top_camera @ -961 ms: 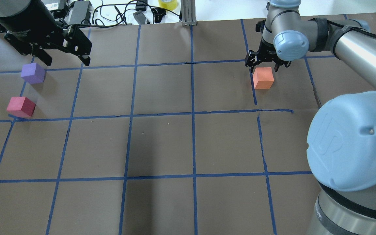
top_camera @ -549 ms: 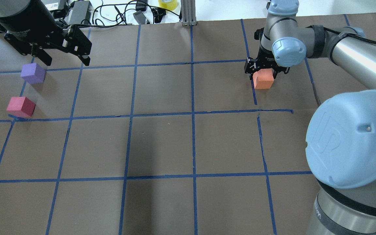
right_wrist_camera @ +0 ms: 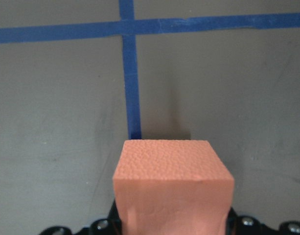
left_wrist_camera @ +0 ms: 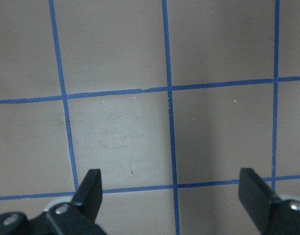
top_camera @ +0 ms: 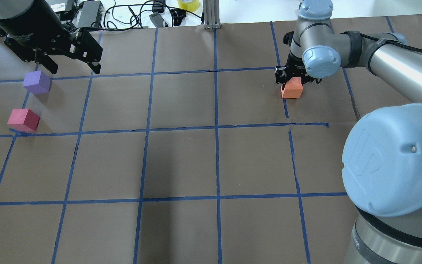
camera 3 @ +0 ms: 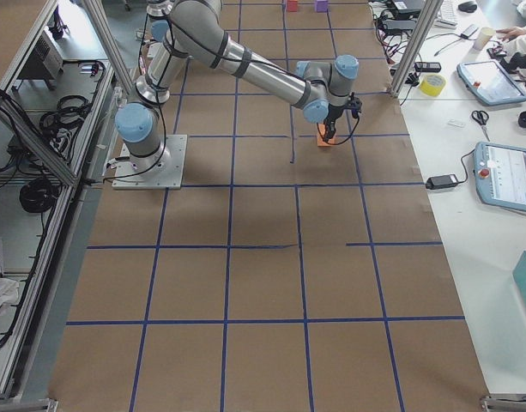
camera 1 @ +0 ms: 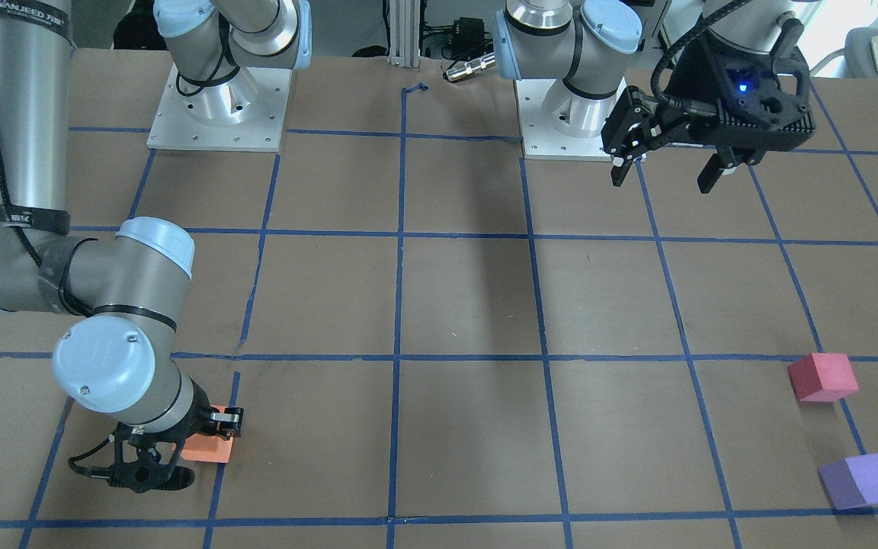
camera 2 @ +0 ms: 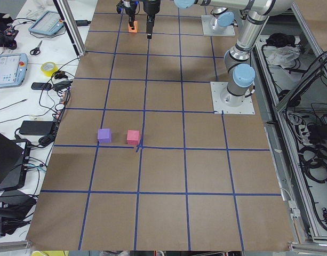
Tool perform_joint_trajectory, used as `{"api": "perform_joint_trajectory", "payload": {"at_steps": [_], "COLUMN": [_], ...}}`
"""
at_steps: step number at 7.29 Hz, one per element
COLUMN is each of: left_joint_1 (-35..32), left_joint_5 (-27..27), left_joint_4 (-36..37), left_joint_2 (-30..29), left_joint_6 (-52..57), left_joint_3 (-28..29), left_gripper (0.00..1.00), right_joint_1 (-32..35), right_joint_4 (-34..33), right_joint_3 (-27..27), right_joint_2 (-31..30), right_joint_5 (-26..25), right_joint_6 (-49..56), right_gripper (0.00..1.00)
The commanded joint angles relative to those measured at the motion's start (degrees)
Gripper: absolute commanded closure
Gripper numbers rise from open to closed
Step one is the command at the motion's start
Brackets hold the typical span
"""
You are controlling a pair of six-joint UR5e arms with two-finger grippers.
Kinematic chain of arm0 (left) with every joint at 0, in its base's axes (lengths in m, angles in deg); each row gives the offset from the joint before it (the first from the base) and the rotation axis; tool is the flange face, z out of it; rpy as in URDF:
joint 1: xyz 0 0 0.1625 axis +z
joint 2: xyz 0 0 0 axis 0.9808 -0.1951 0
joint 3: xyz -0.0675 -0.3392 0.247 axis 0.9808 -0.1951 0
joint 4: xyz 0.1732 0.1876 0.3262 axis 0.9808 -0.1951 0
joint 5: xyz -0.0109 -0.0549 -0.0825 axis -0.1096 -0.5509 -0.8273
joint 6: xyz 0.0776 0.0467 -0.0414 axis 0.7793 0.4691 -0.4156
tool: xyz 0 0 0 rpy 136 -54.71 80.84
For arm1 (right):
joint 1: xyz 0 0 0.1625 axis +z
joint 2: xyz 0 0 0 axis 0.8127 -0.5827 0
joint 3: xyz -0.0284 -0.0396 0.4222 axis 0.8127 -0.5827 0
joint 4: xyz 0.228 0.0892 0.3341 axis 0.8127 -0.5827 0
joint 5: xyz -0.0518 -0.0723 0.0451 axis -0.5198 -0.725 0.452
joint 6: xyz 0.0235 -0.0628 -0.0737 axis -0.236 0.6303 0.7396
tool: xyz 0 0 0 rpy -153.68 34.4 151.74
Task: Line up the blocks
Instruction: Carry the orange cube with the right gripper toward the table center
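The orange block (top_camera: 291,90) sits at the far right by a blue tape line, and my right gripper (top_camera: 292,81) is down over it and shut on it. In the right wrist view the orange block (right_wrist_camera: 172,186) fills the lower middle and hides the fingers. It also shows in the front view (camera 1: 206,448). The purple block (top_camera: 37,82) and the red-pink block (top_camera: 23,120) lie close together at the far left. My left gripper (top_camera: 75,68) hangs open and empty above the table, just behind and right of the purple block.
The brown table (top_camera: 181,161) bears a grid of blue tape lines. Cables, power bricks and a yellow tape roll (top_camera: 188,4) lie beyond the far edge. An aluminium post (top_camera: 211,14) stands at the far middle. The right arm's big elbow (top_camera: 394,157) fills the near right.
My right gripper has come down over the orange block and closed on it; the block has shifted slightly left. The left arm and the other two blocks have not moved.
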Motion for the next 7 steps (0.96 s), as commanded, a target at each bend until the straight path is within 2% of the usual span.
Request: {"api": "perform_joint_trajectory", "payload": {"at_steps": [1, 4, 5, 7], "left_joint_1": [0.1, 0.1, 0.1, 0.1], "left_joint_5": [-0.1, -0.1, 0.0, 0.1], "left_joint_4": [0.0, 0.0, 0.0, 0.0], "left_joint_2": [0.0, 0.0, 0.0, 0.0], "left_joint_6": [0.0, 0.0, 0.0, 0.0], "left_joint_3": [0.0, 0.0, 0.0, 0.0], "left_gripper": [0.0, 0.0, 0.0, 0.0], "right_joint_1": [5.2, 15.7, 18.1, 20.9], "right_joint_4": [0.3, 1.9, 2.2, 1.5], "right_joint_3": [-3.9, -9.9, -12.4, -13.4], "right_joint_2": [-0.1, 0.6, 1.3, 5.3], "right_joint_5": [0.4, 3.6, 5.0, 4.5], "right_joint_6": [-6.0, -16.7, -19.3, -20.2], "right_gripper": [0.76, 0.73, 0.71, 0.71]}}
